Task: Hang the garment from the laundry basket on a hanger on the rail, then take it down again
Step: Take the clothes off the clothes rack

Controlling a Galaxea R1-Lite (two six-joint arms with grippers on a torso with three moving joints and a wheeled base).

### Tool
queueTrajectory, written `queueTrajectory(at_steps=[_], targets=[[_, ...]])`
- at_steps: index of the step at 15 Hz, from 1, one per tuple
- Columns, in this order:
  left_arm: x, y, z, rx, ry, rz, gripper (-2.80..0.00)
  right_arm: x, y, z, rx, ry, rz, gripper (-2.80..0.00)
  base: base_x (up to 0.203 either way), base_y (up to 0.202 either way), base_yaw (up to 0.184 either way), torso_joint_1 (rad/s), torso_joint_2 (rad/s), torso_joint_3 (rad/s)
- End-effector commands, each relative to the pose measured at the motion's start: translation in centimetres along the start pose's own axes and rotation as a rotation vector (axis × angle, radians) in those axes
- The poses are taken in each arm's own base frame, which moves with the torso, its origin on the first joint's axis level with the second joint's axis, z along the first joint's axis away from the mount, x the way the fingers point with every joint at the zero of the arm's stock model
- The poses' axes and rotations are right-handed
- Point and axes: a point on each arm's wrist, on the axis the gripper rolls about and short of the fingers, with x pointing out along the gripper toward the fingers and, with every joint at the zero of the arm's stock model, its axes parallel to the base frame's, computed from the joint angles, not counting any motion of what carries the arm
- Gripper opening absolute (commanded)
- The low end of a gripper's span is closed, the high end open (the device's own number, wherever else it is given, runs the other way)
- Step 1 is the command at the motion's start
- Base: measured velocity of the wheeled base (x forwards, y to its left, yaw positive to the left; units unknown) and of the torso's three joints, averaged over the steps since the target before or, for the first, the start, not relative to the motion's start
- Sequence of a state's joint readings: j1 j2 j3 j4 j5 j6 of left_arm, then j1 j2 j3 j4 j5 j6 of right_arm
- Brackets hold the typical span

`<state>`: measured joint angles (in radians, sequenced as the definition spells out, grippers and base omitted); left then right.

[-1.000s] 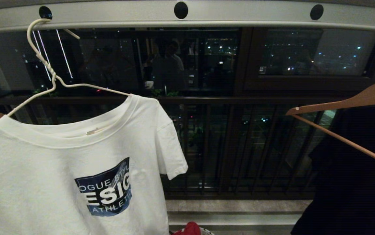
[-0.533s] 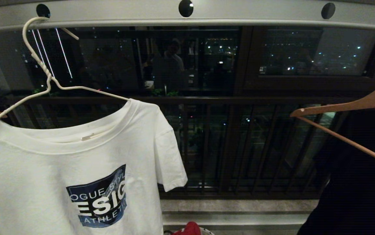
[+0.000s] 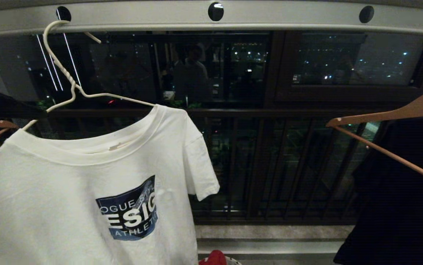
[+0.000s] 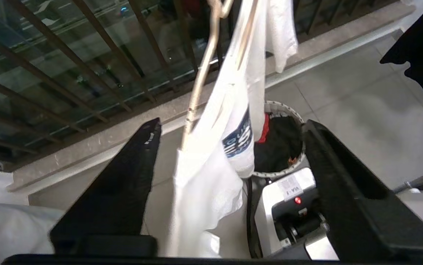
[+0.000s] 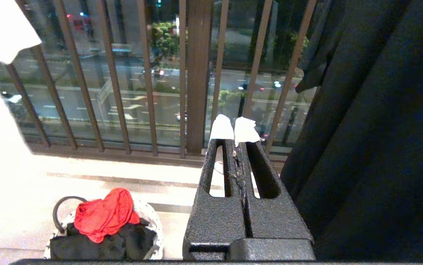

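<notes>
White T-shirt point(image 3: 86, 191) hangs on wire hanger point(image 3: 68, 79) hooked over rail point(image 3: 288, 16), upper left; left gripper point(image 4: 230, 165) spread wide around it, holding nothing; right gripper point(image 5: 233, 129) closed, parked; next, likely regrasp hanger for take-down.

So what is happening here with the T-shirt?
The white T-shirt hangs on a wire hanger hooked on the rail. The left gripper is open, its fingers on either side of the shirt and not closed on it. The right gripper is shut and holds nothing, above the laundry basket.
</notes>
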<state>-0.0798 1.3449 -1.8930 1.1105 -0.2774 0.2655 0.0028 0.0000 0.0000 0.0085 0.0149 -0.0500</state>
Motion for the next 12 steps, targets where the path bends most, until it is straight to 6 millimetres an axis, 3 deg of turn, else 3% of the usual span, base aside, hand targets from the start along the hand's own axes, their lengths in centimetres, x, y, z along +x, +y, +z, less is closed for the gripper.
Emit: queueTrajectory(at_steps=[1,8,12], targets=[[2.1,0.7,0.3,0.0,-0.005,0.0,0.0,0.0,0.0,0.0,-0.001,0.004,0.001,-2.8,0.0,0.0,0.0,0.0,0.0,0.0],[6.8,2.3,0.9,0.027,-0.13,0.029,0.0,0.0,0.0,0.0,-0.001,0.004,0.001,-2.8,0.0,0.0,0.0,0.0,0.0,0.0],[7.9,2.5,1.1,0.017,-0.154,-0.005,0.0,0.0,0.0,0.0,-0.001,0.003,0.001,-2.8,0.0,0.0,0.0,0.0,0.0,0.0]])
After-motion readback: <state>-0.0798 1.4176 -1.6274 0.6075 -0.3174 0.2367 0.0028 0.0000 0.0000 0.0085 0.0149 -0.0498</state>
